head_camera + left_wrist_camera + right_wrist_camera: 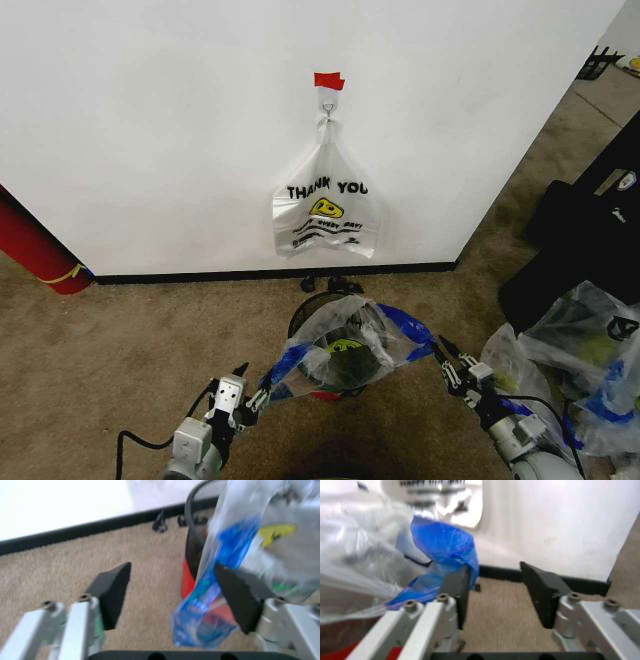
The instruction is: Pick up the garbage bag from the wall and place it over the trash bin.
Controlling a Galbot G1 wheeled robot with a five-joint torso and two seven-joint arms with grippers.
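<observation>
The garbage bag (345, 345), translucent with blue patches and a yellow smiley, lies spread over the trash bin (298, 322), a black mesh basket with a red base (186, 581). My left gripper (255, 398) is open at the bag's left blue handle (220, 555), which hangs loose between its fingers (112, 592), close to the far one. On the other side, my right gripper (446, 362) is open too, and the bag's right blue handle (442, 543) sits just outside one finger (457, 592). Behind the bin stands the white wall (150, 120).
A white "THANK YOU" smiley bag (325, 215) hangs from a hook (327, 103) under red tape (328, 80). Bulging clear-and-blue bags (570, 360) crowd the right. A red cylinder (35, 250) leans at left. Black clips (335, 285) lie by the baseboard.
</observation>
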